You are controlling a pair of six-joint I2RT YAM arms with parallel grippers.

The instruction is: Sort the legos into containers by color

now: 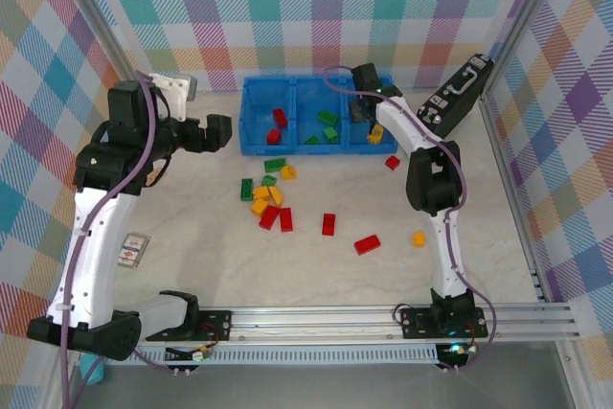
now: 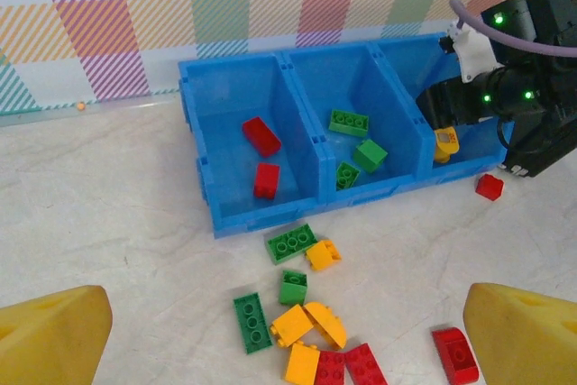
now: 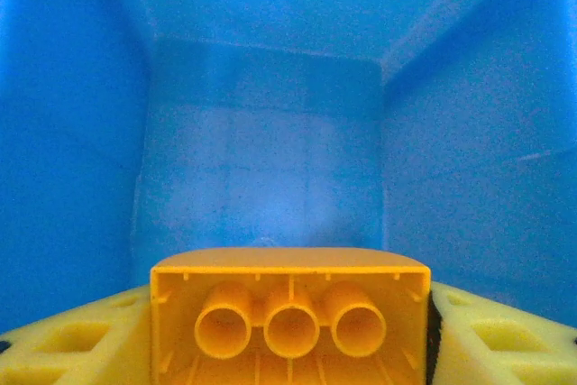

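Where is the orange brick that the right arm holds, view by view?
Top external: orange brick in the right compartment of the blue tray.
Left wrist: brick upper right, in that same compartment.
Right wrist: brick bottom centre, underside showing, between yellow fingers.
Shared landmark: the blue tray.

Top: overhead, behind arm bases. Left wrist: oblique on blue tray, shared with top. Right wrist: close inside compartment.
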